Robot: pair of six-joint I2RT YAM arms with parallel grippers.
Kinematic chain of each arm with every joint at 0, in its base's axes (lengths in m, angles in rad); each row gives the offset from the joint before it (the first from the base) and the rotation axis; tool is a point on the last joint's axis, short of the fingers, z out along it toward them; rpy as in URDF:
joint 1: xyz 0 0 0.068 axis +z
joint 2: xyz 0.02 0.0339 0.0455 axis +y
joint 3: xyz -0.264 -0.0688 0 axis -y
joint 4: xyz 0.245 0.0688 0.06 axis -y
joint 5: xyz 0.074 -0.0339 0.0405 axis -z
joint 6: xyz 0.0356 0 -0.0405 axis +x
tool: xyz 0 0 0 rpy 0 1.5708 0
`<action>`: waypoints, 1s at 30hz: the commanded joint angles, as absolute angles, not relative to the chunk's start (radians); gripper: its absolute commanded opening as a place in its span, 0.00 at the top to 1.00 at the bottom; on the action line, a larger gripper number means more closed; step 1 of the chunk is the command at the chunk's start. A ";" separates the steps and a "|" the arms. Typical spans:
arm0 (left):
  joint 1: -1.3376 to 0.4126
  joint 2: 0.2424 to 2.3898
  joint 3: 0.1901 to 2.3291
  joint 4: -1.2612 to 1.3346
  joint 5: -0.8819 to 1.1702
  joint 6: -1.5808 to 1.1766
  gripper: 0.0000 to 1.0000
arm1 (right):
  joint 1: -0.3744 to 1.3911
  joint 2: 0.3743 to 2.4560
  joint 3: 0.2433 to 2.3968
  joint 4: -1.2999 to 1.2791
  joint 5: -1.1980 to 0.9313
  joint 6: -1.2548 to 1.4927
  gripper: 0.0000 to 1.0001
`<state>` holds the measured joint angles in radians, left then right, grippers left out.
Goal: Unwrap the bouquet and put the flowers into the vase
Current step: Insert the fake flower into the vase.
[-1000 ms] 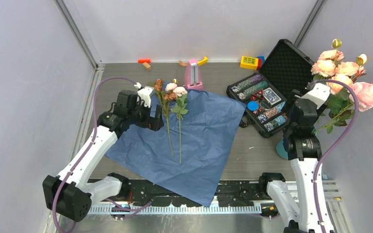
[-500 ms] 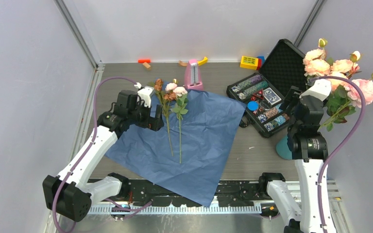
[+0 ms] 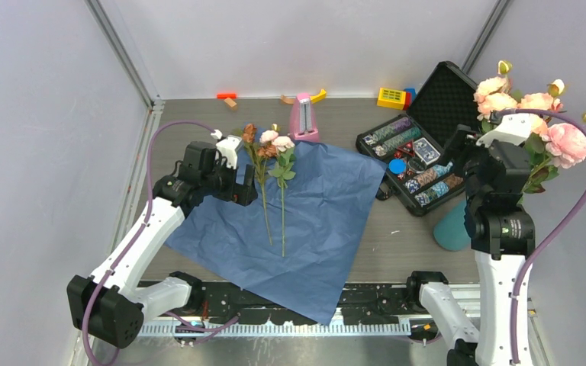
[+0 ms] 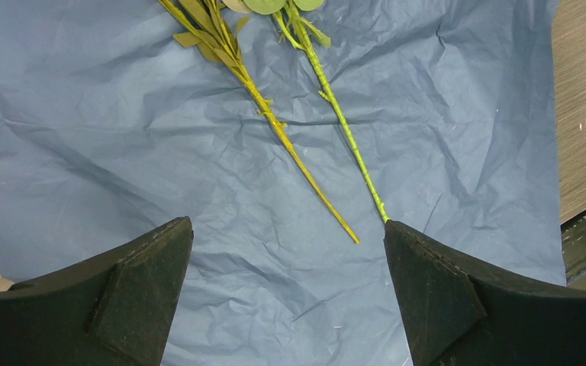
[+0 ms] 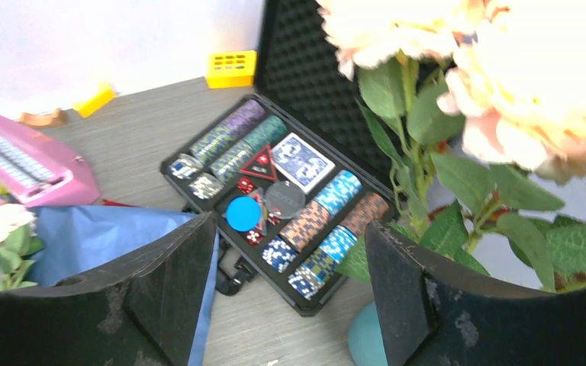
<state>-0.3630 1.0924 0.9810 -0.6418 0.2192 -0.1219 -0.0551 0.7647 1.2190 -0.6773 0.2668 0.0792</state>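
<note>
Right hand (image 5: 290,248), jaws wide apart w/ nothing btwn them, sits up beside the pink flowers (image 3: 538,114). Their stems seem to drop into the teal vase (image 3: 449,229) at the right of the tabletop (image 3: 397,244), so the bunch prob. stands w/o a grip. Left hand (image 4: 286,252), fully spread & empty, hovers over two loose stems (image 4: 297,158) lying on the flattened blue paper (image 3: 320,229), prob. lined up to take one next.

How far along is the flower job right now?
Done: the blue paper lies flat, unwrapped, and most roses appear to stand in the teal vase. In hand: nothing; the right gripper is open beside them, the left gripper open above two stems. Left: those two stems go in the vase.
</note>
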 commanded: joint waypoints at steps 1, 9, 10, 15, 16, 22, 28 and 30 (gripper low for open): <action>-0.367 1.078 0.986 -0.626 0.227 -0.113 0.00 | -0.052 0.791 1.356 -0.709 0.125 0.094 0.20; -0.365 1.078 0.990 -0.627 0.228 -0.130 0.00 | -0.052 0.859 1.504 -0.718 -0.022 0.132 0.14; -0.365 1.081 0.993 -0.627 0.229 -0.137 0.00 | -0.052 0.876 1.521 -0.721 -0.052 0.135 0.14; -0.365 1.100 1.014 -0.635 0.209 -0.199 0.00 | -0.052 0.973 1.564 -0.754 -0.106 0.201 0.14; -0.365 1.105 1.015 -0.632 0.199 -0.233 0.00 | -0.052 0.987 1.570 -0.759 -0.126 0.211 0.14; -0.365 1.142 0.986 -0.559 0.172 -0.379 0.02 | -0.032 1.069 1.527 -0.728 -0.179 0.284 0.14; -0.365 1.235 0.964 -0.480 0.163 -0.497 0.07 | 0.126 1.115 1.461 -0.700 -0.040 0.295 0.14; -0.366 1.272 0.957 -0.450 0.156 -0.522 0.10 | 0.186 1.130 1.437 -0.690 0.065 0.303 0.14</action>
<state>-0.3626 1.2186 0.9741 -0.5510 0.1776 -0.4282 0.0788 1.1233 1.4620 -0.7399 -0.0814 0.2749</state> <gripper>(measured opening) 0.931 0.857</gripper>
